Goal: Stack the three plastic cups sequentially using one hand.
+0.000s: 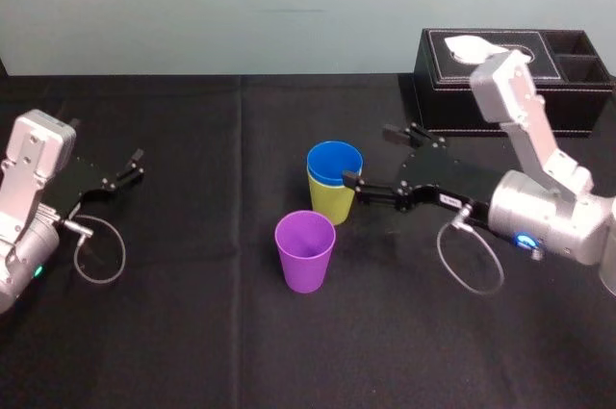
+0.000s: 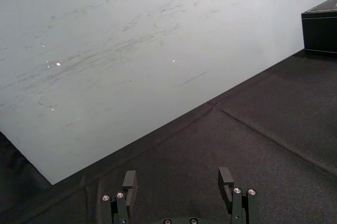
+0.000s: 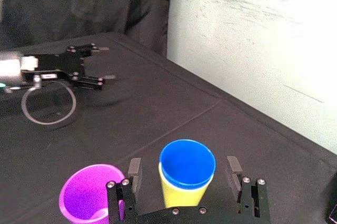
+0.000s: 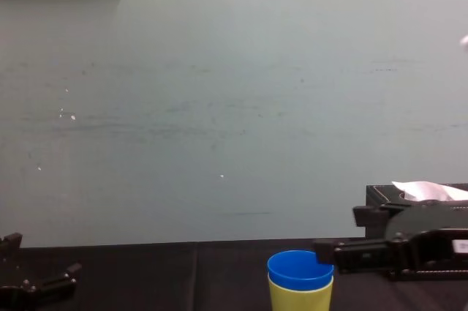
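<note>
The blue cup (image 1: 335, 160) sits nested inside the yellow-green cup (image 1: 329, 202) at the middle of the black table. The purple cup (image 1: 305, 251) stands alone just in front of them, upright. My right gripper (image 1: 369, 155) is open on the right side of the nested pair. In the right wrist view its fingers (image 3: 134, 168) stand on either side of the blue cup (image 3: 187, 163) and yellow-green cup (image 3: 181, 196), with a gap on each side. The purple cup (image 3: 86, 196) is beside one finger. My left gripper (image 1: 131, 168) rests open at the far left, nothing in it.
A black tissue box (image 1: 515, 82) with white tissue stands at the back right, behind my right arm. A pale wall (image 4: 219, 106) runs along the table's far edge. Black cloth (image 1: 192, 332) covers the table. A cable loop (image 1: 101, 255) hangs by the left wrist.
</note>
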You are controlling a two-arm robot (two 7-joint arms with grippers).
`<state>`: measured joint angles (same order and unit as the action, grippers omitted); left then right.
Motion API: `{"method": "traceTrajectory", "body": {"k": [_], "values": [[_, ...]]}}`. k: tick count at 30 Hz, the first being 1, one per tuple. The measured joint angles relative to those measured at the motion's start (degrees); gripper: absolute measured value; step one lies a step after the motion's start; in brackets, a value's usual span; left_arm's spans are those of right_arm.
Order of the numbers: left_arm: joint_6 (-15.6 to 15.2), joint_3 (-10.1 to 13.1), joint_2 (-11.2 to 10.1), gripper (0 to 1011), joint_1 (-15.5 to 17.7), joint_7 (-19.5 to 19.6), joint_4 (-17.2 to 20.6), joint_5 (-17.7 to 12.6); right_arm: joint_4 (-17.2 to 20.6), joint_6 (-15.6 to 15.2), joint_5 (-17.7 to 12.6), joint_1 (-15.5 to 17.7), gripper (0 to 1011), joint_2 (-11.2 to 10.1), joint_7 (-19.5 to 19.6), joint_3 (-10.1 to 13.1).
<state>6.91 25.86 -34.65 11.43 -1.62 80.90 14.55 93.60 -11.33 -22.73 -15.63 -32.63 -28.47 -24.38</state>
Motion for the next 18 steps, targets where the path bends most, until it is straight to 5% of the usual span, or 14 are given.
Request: {"method": "traceTrajectory", "body": {"k": [10,18], "values": [[0.0,0.0,0.0,1011,0.0,0.0,0.0,0.0,5.3,0.6,-3.3,5.5,1000,-5.5,-2.4,1.8],[0.0,0.0,0.0,1011,0.0,0.0,0.0,0.0,6.3,1.1,-3.4,7.8,1000,-7.4,-3.1,0.4]]}}
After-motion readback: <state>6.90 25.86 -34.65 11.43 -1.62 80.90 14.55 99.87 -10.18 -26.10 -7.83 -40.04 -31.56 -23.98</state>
